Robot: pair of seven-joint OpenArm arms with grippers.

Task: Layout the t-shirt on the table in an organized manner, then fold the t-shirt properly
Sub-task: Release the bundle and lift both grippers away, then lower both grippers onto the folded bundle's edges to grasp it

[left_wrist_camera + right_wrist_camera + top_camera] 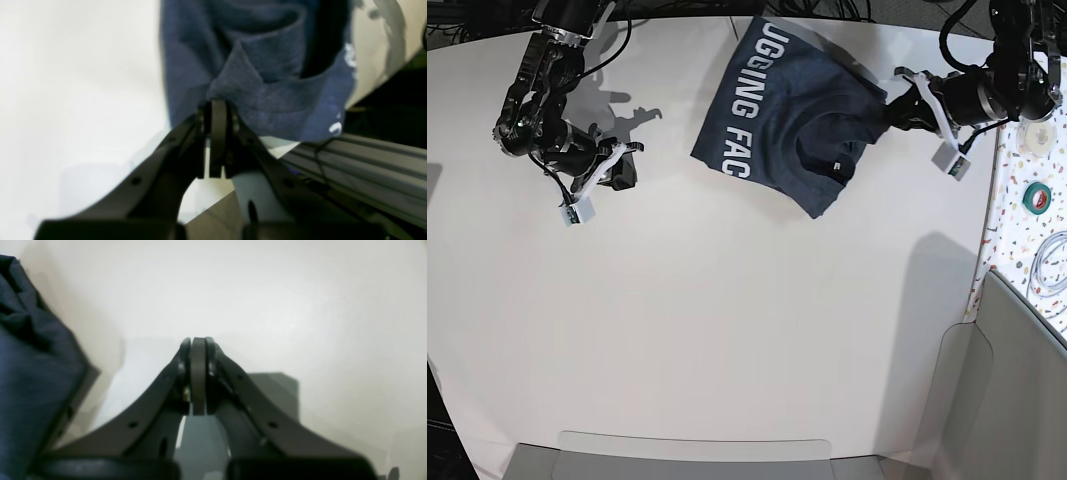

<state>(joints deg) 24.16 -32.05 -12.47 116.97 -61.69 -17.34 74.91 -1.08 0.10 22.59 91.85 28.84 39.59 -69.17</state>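
The navy t-shirt (pixel 777 110) with white lettering lies rumpled and skewed at the far middle of the white table (pixel 727 300). My left gripper (pixel 890 112) is at the shirt's right edge. In the left wrist view this gripper (pixel 218 104) is shut on a pinched fold of the t-shirt (pixel 267 66), which bunches up just past the tips. My right gripper (pixel 627 166) is off to the left, apart from the shirt. It is shut (pixel 199 340) with nothing between its fingers. The t-shirt (pixel 26 356) shows as blue cloth at that view's left edge.
A speckled strip along the right side holds a green tape roll (pixel 1037 196) and a coiled white cable (pixel 1052 262). Grey panels (pixel 1017 390) stand at the front right and along the front edge. An aluminium rail (pixel 367 160) runs beside the left gripper.
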